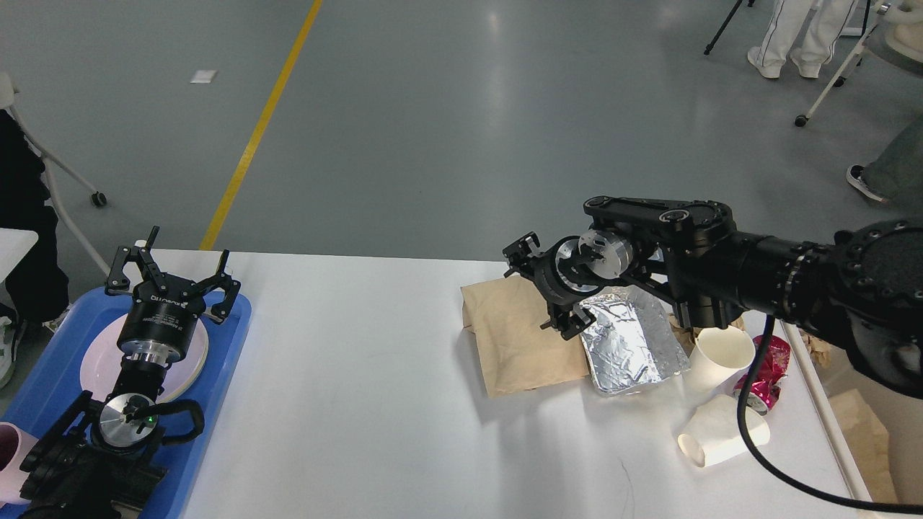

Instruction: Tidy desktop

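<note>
Nearest us at 5 o'clock a tipped paper cup [721, 431] lies near the white surface's [360, 404] right edge. Our left gripper [173, 270] hovers at 9 o'clock over the blue tray [223, 346], fingers spread wide. Our right gripper [544, 292] reaches leftward above the brown bag [505, 339]; it is open. The surface's middle lies bare.

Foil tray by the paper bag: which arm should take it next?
Right. The right gripper hangs at the foil tray and brown paper bag. The left gripper, open, sits over the blue tray, across the desktop.
</note>
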